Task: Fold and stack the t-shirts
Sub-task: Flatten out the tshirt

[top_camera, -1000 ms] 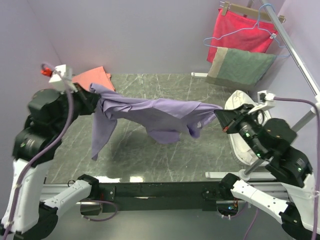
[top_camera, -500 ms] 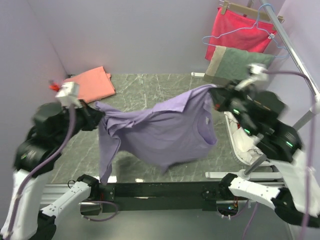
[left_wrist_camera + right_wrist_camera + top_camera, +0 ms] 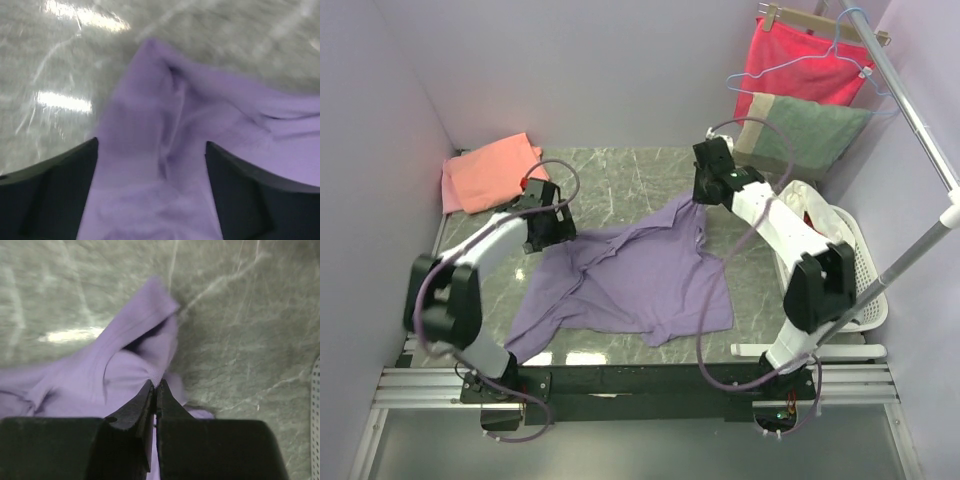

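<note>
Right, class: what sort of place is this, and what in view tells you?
Probably a robot laundry-folding test booth: a lavender-purple cotton t-shirt spread on a grey-green marble-look table, a metal clothes rail, and a white plastic laundry basket.

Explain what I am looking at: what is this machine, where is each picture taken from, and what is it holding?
These are two robot arms bolted at the near edge of a table, each ending in a two-finger pincer. The wide picture looks down from above and behind them. The other two come from a camera on each wrist, so the dark shapes at the bottom are that arm's own fingers. A lavender t-shirt lies spread and rumpled on the table. The left pincer stands open over one edge of it, gripping nothing. The right pincer is shut on the shirt's far corner. A salmon-pink t-shirt lies at the far left corner. At the right stand a white basket and, hanging behind it, a red cloth and a grey-green towel.
</note>
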`<state>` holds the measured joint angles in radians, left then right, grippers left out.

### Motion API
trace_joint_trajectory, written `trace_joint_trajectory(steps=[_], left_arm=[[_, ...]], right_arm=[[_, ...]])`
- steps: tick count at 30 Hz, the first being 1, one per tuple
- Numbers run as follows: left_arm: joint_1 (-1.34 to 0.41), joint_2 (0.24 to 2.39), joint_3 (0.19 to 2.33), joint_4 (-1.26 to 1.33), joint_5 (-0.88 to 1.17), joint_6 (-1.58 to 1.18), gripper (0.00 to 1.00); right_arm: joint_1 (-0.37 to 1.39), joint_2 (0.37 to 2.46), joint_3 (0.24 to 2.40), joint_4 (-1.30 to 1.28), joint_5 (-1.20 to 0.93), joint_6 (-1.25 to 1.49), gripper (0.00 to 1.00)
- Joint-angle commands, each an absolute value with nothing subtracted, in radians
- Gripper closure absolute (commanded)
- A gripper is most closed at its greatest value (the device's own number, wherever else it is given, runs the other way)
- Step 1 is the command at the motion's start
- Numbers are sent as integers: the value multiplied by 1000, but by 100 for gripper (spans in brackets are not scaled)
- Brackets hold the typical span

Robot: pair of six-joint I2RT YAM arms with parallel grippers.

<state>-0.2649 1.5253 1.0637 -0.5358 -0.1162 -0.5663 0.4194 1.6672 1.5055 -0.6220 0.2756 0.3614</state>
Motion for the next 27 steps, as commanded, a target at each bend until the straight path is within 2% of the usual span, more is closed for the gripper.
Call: trace_joint_trajectory(steps=[1, 6, 8, 14, 19, 27], left_arm=[[-244, 1696, 1214, -431, -192, -617, 0], [-258, 1718, 1263, -404, -72, -566, 0], [-316, 1688, 1223, -376, -19, -551, 1], [-512, 1603, 1144, -397, -25, -509, 1], [-557, 1580, 1043, -387, -92, -506, 1], [-561, 1675, 1031, -295, -287, -531, 1]], right_arm=[[391, 1767, 1597, -580, 238, 357, 100], [374, 1842, 1586, -568, 210, 344, 100], [362, 1855, 1577, -558, 198, 344, 100], [356, 1884, 1552, -551, 167, 348, 100], [356, 1876, 1525, -542, 152, 357, 100], [356, 1861, 1503, -541, 146, 351, 100]])
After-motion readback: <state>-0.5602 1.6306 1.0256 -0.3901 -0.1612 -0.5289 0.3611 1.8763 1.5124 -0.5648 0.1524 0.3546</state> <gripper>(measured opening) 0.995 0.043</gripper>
